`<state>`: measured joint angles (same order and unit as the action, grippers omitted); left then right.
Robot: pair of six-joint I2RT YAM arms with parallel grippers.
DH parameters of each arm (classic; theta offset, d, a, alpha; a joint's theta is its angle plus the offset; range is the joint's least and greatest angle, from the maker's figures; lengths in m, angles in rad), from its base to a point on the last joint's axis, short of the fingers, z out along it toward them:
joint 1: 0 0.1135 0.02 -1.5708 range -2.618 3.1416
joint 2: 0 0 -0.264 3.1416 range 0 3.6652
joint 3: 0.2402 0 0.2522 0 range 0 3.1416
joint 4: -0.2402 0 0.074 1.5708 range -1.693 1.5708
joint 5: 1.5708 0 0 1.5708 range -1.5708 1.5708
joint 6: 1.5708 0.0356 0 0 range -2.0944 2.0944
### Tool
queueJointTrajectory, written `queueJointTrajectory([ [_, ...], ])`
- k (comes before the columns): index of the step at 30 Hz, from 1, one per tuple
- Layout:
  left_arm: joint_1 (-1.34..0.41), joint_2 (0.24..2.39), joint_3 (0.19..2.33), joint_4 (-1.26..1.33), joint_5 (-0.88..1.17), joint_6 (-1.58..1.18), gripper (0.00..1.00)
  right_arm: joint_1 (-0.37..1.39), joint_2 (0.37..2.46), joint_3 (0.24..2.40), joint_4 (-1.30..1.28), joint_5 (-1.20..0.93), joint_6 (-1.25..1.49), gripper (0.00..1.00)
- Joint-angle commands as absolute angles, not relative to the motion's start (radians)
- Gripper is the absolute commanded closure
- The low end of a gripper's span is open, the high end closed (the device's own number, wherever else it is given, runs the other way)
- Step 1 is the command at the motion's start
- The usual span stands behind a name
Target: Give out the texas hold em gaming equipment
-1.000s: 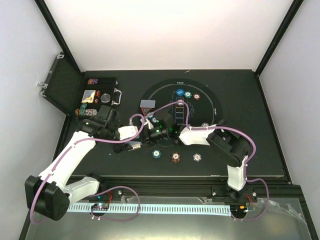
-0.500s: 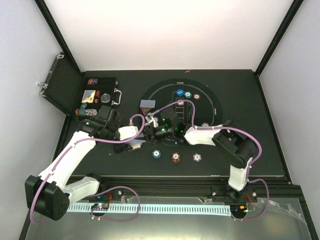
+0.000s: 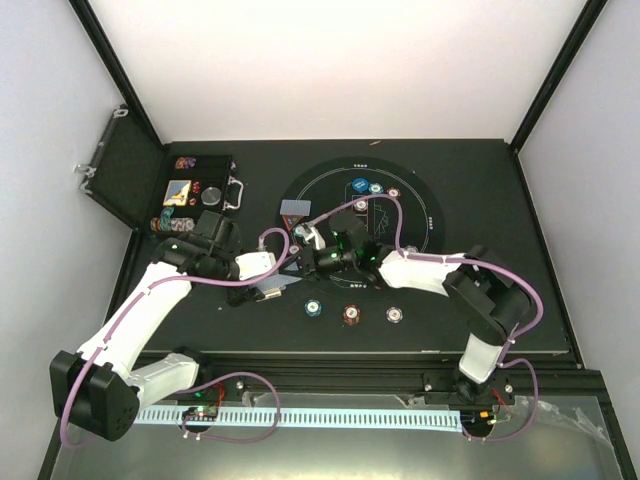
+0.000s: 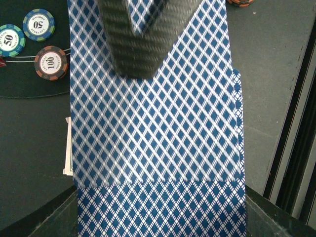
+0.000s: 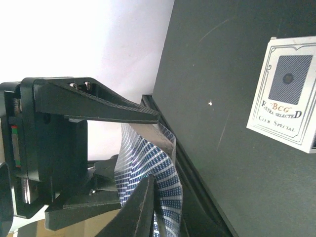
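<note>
My left gripper [image 3: 262, 276] is shut on a stack of playing cards [image 4: 153, 148] with blue diamond backs, held low over the table's near left. The right gripper [image 3: 306, 262] meets it from the right. Its black finger [image 4: 136, 42] lies on the top card, which is slid partly off the stack. In the right wrist view my right gripper's closed fingertips press on that bent card [image 5: 148, 163]. Three poker chips [image 3: 351, 315] lie in a row at the near edge of the round mat [image 3: 420, 215]. Three more chips [image 3: 376, 189] lie at its far side.
A card box [image 3: 293, 210] sits on the table just left of the mat. The black case [image 3: 200, 188] stands open at the far left, holding chips and buttons, its lid [image 3: 125, 172] tipped against the wall. A raised black rail runs along the table's front edge.
My right gripper has slid the top card partly off the stack. The right arm's elbow has swung out to the right. The left arm has stayed put.
</note>
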<state>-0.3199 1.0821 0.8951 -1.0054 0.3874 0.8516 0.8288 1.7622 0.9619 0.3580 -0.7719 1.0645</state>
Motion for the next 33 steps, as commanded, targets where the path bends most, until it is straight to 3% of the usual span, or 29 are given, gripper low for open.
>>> queueJointTrajectory([
  [1,-0.314,1.074,0.927,-0.996,0.414,0.850,0.98,0.804,1.731,0.940,0.257,-0.724,1.017,0.90],
  [6,-0.314,1.074,0.927,-0.996,0.413,0.850,0.98,0.789,1.709,0.933,0.234,-0.722,1.004,0.99],
  [16,-0.314,1.075,0.921,-0.994,0.409,0.851,0.98,0.721,1.670,0.940,0.167,-0.738,0.953,0.99],
  [22,-0.314,1.075,0.919,-0.998,0.405,0.853,0.98,0.558,1.679,1.004,0.055,-0.750,0.854,0.99],
  [33,-0.314,1.078,0.917,-1.000,0.409,0.845,0.98,0.310,2.075,1.571,-0.325,-0.626,0.638,0.99],
])
